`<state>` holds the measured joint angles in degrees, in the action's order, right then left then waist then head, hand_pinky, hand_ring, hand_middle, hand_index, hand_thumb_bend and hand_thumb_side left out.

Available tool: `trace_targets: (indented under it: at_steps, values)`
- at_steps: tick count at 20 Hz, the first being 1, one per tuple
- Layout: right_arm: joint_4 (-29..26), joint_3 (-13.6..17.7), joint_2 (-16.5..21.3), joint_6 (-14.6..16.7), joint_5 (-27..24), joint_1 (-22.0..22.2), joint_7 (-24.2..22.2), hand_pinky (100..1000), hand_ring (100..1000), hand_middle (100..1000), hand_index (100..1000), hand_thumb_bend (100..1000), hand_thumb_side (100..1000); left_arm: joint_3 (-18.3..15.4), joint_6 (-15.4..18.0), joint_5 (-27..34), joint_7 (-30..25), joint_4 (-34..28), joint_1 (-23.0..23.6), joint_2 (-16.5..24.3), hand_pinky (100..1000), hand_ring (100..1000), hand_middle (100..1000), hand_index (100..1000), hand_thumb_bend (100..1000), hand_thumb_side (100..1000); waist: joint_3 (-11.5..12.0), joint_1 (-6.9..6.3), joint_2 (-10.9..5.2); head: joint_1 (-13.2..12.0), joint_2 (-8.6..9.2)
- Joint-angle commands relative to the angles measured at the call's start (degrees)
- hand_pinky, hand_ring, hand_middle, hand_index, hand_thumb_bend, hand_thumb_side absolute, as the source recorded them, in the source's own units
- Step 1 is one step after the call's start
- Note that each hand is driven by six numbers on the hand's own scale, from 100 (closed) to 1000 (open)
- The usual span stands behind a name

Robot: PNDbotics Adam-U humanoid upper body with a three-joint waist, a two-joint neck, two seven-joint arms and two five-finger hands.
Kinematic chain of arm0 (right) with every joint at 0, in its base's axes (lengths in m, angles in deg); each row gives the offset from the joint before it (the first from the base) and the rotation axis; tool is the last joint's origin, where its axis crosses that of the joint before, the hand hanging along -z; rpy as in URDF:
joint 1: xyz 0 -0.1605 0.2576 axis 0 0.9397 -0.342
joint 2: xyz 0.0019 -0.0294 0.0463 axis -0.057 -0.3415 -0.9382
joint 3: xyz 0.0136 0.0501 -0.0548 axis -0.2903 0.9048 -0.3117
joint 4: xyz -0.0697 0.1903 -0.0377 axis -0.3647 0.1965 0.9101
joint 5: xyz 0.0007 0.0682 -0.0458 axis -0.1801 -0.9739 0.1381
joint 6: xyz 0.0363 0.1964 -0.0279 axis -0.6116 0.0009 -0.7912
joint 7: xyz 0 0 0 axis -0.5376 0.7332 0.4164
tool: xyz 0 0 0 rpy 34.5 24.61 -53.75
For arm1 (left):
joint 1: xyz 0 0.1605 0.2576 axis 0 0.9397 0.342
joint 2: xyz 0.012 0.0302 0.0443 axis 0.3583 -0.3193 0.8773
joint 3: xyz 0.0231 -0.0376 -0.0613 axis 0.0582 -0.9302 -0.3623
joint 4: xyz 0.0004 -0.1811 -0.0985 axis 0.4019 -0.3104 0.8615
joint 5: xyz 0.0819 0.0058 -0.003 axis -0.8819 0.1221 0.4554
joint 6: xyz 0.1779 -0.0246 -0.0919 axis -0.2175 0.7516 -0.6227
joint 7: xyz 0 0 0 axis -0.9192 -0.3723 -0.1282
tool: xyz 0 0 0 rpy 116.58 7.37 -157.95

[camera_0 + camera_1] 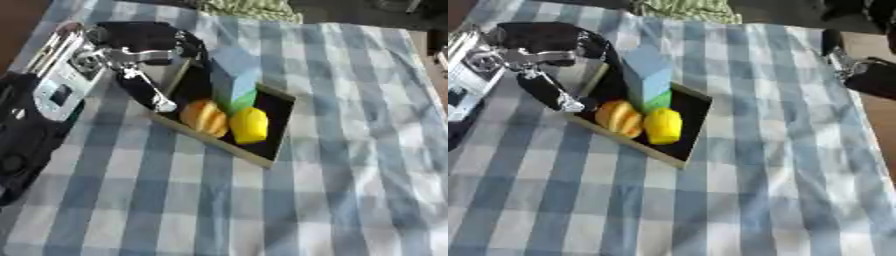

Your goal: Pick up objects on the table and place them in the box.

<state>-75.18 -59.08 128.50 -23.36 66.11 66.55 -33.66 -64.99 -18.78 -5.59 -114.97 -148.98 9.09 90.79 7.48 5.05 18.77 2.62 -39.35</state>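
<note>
Box (278, 145) first: a shallow dark tray with a pale rim, sitting askew on the blue-and-white checked cloth (350, 190). Inside it, a yellow lemon-shaped piece (248, 125) lies toward the box's near side, and touching it, on the side toward the left arm, sits an orange ribbed piece (204, 116). Behind those two, a light blue block (234, 72) stands upright, with a green block (238, 103) showing at its base, just beyond the lemon piece. All four are within the rim.

Left hand (144, 90) reaches in over the box's left edge, black fingers stretched out and apart, holding nothing; one long finger (149, 92) slants down with its pale tip just beside the orange piece, and whether it touches I cannot tell. The black and silver arm (61, 85) trails away from the box toward the left border.

Right hand (868, 75) shows in both eye views, only just in the left, well apart from the box at the cloth's right edge, a dark shape; whether its fingers are apart or curled I cannot tell.
</note>
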Motion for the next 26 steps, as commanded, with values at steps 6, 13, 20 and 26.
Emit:
trace_targets:
  at_steps: [6,13,20,26]
  values:
    - [-1.19,1.53,1.51,-0.06,-0.25,0.17,0.57,925,789,667,810,100,422,-7.91,-2.41,6.15,4.58,-11.47,-0.5,5.51,843,747,673,758,192,100,0.58,-0.55,-2.02,0.84,-0.21]
    - [-2.36,3.48,2.0,-0.55,-0.3,0.98,3.05,925,791,669,811,100,424,-18.04,-8.52,12.58,11.03,-21.94,4.49,10.16,885,743,668,772,100,100,1.72,-0.33,-2.03,2.0,-0.11]
    - [-4.61,5.31,2.19,0.12,-3.21,1.53,6.04,925,792,668,807,100,470,-26.61,-14.83,18.89,17.34,-31.81,13.57,13.41,930,746,681,800,100,266,2.23,0.14,-1.52,2.85,0.52]
    - [-6.17,7.01,1.67,1.59,-7.77,2.11,10.31,922,777,631,845,100,470,-31.51,-19.88,24.23,22.67,-35.81,21.93,12.58,963,742,692,852,100,468,2.31,0.53,-1.09,2.97,0.93]
